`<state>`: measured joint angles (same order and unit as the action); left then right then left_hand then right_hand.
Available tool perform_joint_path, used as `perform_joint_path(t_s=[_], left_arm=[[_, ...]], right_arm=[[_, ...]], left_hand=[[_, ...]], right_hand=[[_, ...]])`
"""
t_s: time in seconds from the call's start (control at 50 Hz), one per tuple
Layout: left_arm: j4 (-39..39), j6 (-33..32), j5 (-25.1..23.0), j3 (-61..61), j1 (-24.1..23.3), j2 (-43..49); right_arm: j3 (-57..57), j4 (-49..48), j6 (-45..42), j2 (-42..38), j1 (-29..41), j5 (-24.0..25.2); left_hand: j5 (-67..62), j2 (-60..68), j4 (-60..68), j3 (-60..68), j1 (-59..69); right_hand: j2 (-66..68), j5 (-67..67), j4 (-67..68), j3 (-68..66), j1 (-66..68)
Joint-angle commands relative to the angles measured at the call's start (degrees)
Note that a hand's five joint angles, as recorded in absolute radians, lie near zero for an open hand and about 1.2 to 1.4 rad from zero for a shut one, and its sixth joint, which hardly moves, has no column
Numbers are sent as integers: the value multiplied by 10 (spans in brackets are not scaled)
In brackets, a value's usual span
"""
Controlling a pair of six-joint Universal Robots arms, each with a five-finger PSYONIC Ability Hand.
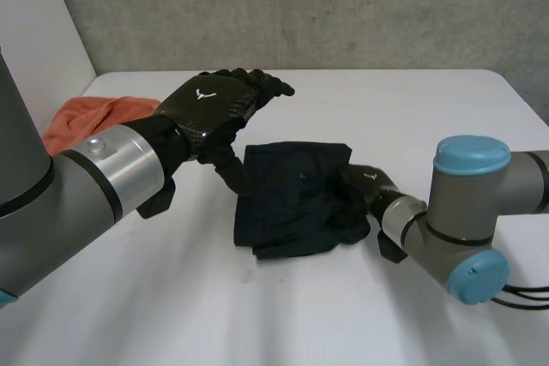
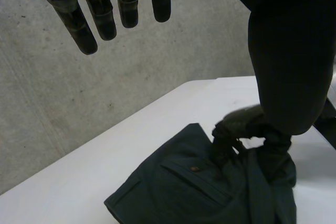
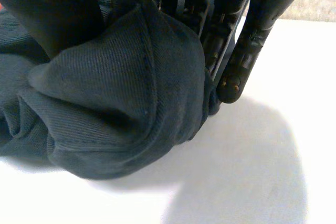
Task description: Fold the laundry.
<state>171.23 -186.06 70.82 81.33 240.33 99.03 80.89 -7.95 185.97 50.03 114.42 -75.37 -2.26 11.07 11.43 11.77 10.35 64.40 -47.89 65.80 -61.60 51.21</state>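
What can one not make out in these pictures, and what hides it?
1. Head view: the left arm covers the near side of the orange cloth, so its full shape is hidden.
2. Right wrist view: the bunched edge of the dark garment, pinched by the right hand, blocks the rest of it.
3. Left wrist view: the left hand, open, covers part of the right hand with its thumb.

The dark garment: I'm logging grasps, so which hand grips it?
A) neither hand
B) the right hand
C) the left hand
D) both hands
B: the right hand pinches a bunched fold of the dark garment between thumb and fingers, while the left hand holds its fingers straight, gripping nothing.
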Motion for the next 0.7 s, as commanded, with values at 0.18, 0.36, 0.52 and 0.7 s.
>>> perform_joint_path(t_s=[0.18, 0.36, 0.52, 0.7], left_arm=[[4, 0, 0, 0, 3, 2], [13, 0, 2, -6, 3, 10], [13, 0, 3, -15, 2, 22], [13, 0, 3, -18, 3, 33]], right_arm=[[-215, 41, -104, -79, -13, 36], [-504, 136, -113, -233, -121, 58], [-802, 197, -117, -386, -226, 18], [-773, 145, -168, -389, -328, 18]], left_hand=[[17, -5, -9, -12, 2], [17, -5, -9, -12, 2], [15, -3, -7, -11, 4], [14, -2, -5, -9, 5]], right_hand=[[156, -221, 142, -184, 288], [156, -221, 142, -184, 288], [156, -221, 142, -184, 288], [156, -221, 142, -184, 288]])
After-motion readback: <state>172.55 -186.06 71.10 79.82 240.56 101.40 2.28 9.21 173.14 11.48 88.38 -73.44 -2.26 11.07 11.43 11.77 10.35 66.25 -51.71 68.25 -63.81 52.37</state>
